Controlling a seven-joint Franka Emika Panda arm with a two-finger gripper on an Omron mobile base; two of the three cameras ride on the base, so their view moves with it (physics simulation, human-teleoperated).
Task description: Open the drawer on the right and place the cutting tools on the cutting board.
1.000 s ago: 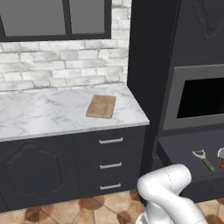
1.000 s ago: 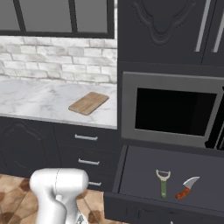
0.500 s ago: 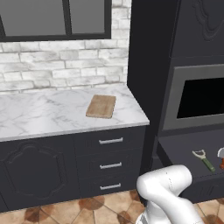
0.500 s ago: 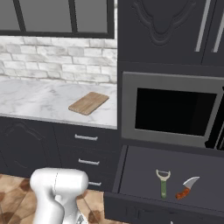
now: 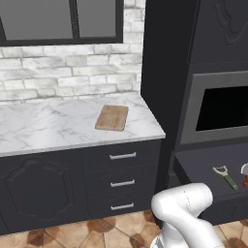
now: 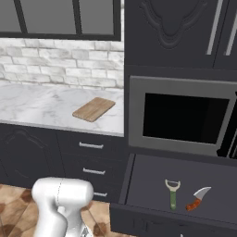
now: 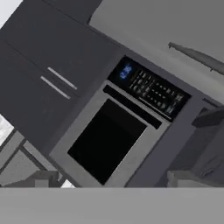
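A kitchen: marble counter (image 5: 58, 128), brick backsplash (image 5: 68, 72), built-in oven (image 6: 183, 118), dark cabinets (image 5: 41, 191).

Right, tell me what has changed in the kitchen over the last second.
Nothing has visibly changed. The drawer stays pulled open below the oven, with the peeler and the knife lying side by side inside it. The cutting board stays bare on the marble counter, and the robot arm keeps its low pose.

The wide dark charcoal drawer (image 6: 185, 194) is standing open, access from above unobstructed; the built-in grey microwave (image 6: 183, 118) is overhanging its rear. The white marble bench (image 5: 58, 123) is lying open around the light-brown wooden cutting board (image 5: 112, 117).
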